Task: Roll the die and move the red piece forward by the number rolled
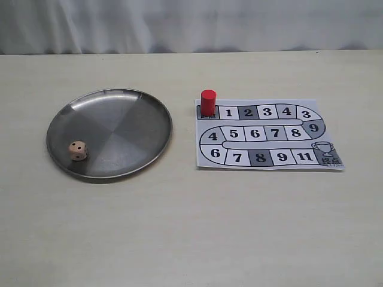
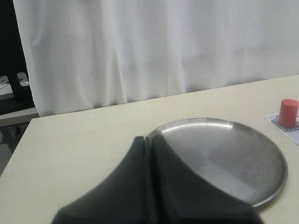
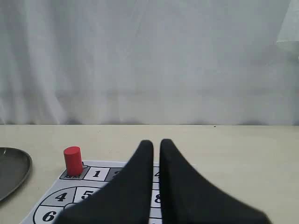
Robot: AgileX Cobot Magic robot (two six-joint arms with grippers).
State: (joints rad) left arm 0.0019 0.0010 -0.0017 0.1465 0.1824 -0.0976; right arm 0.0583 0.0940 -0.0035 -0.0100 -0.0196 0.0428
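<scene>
Where steel dish [image 1: 128, 113] curves, wooden die [image 1: 78, 150] rests.

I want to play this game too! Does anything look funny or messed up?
Nothing is spilled or knocked over. The die lies in the metal plate, and the red piece stands upright on the start square. One odd thing: the bottom row of the board seems to read 6, 7, 8, 9, 11, skipping 10.

The white paper game board with grey squares [image 1: 269, 134] shows 1, 2, 3, 4, 3, 9, then 4, 5, 6, 7, 8, then 6, 7, 8, 9, 11. A cup sign [image 1: 323, 147] fills its corner square above unreadable tiny writing.
</scene>
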